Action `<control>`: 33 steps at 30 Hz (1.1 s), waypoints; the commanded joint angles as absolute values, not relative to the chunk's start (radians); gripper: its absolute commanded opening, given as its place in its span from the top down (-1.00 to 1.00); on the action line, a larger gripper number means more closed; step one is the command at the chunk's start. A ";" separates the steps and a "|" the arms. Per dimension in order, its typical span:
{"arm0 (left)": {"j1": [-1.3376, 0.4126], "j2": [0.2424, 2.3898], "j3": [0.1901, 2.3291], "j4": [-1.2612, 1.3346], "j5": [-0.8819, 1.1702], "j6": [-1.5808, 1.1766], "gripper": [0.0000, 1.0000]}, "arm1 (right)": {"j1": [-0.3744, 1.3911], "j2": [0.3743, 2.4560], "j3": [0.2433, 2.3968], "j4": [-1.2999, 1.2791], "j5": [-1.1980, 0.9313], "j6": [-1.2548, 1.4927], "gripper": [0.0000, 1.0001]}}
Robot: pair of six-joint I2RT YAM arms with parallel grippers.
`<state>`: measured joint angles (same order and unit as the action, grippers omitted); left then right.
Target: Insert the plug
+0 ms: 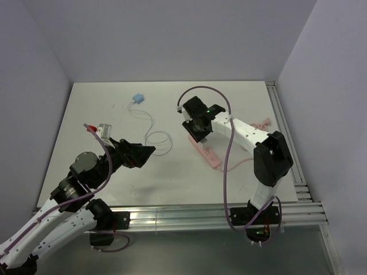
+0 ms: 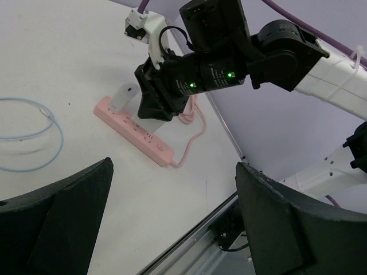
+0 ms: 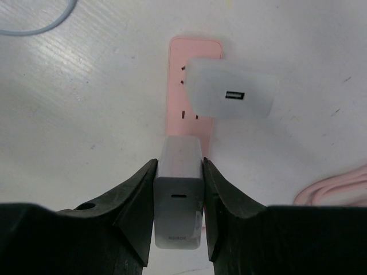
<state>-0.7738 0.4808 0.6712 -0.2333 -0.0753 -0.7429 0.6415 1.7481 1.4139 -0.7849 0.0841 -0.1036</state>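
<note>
My right gripper [image 3: 179, 163] is shut on a white charger plug [image 3: 179, 195] and holds it over the near part of the pink power strip [image 3: 195, 48]. I cannot tell if the plug touches the strip. A second white charger [image 3: 232, 95] sits on the strip just beyond. In the top view the right gripper [image 1: 199, 133] covers the far end of the strip [image 1: 209, 154]. My left gripper [image 1: 143, 153] is open and empty, off to the left of the strip. Its wrist view shows the gap between its fingers [image 2: 172, 229], the strip [image 2: 137, 132] and a white charger [image 2: 123, 96].
A light blue cable [image 1: 157, 137] with a blue plug [image 1: 137, 98] lies at the back left; it also shows in the left wrist view [image 2: 34, 134]. The strip's pink cord [image 1: 261, 125] lies coiled at the right. Metal rails [image 1: 284, 132] run along the right and front edges.
</note>
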 commanded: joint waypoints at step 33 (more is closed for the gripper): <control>-0.772 0.500 0.660 -0.181 -0.044 -0.762 -0.84 | 0.549 1.847 1.381 -0.655 -0.021 -0.190 1.00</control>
<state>-0.7738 0.4957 0.6582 -0.2218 -0.0566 -0.7536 0.5686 1.8278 1.3991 -0.6865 -0.0181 -0.1692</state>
